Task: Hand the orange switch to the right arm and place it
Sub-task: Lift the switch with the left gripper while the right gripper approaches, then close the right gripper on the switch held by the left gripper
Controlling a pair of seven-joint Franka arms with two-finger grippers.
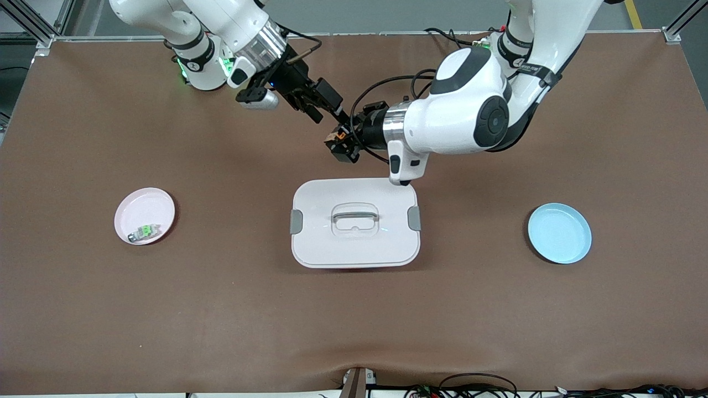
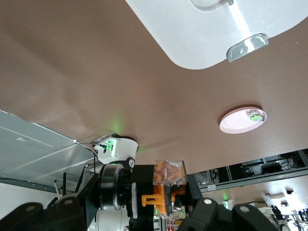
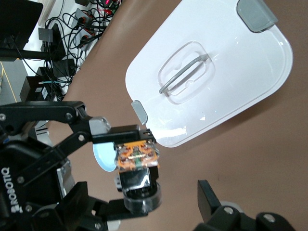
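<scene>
Now the left gripper (image 1: 338,145) squeezes the orange switch (image 1: 341,134) in the air above the table (image 1: 221,309), the right gripper (image 1: 326,110) gapes beside it, and letting go early could drop it.

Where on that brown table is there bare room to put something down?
Bare stretches lie between the pink plate and the white lidded box, and between the box and the blue plate. It is crowded above the box, where both pincers meet.
</scene>
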